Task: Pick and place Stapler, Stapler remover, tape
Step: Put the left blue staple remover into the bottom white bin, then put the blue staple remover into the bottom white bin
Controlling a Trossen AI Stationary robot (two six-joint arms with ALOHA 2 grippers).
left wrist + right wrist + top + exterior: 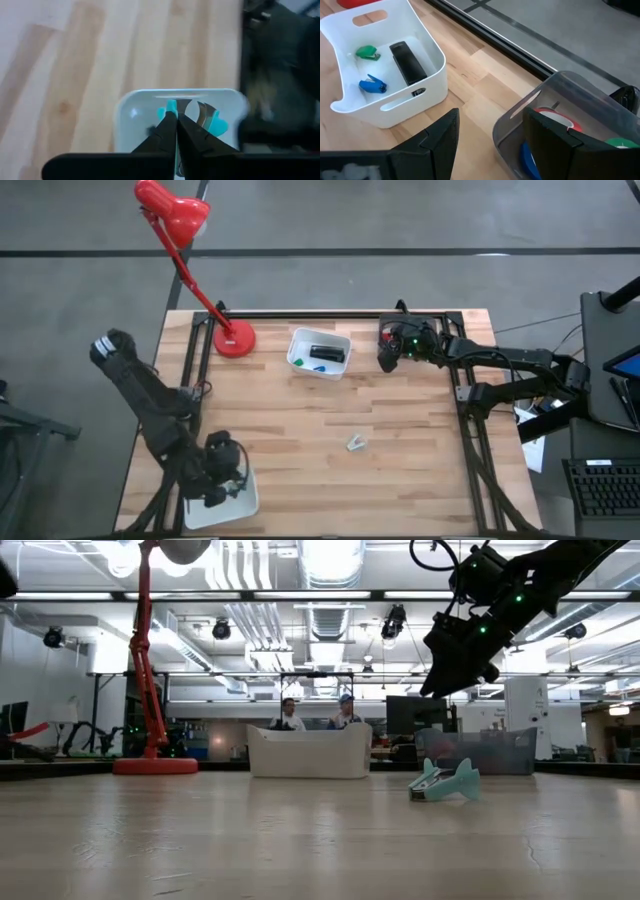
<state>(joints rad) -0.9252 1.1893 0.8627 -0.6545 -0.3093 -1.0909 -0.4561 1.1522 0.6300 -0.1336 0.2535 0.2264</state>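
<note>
White bin (432,75) — black stapler (407,62), green, blue pieces; red lamp (175,220); teal remover (445,783).

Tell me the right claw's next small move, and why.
Probably lower the right claw into the clear bin, onto the red tape. It hangs open and empty just above that bin, with tape rolls showing inside, and the stapler already lies in the white bin. The left claw moves over a white tray.
</note>
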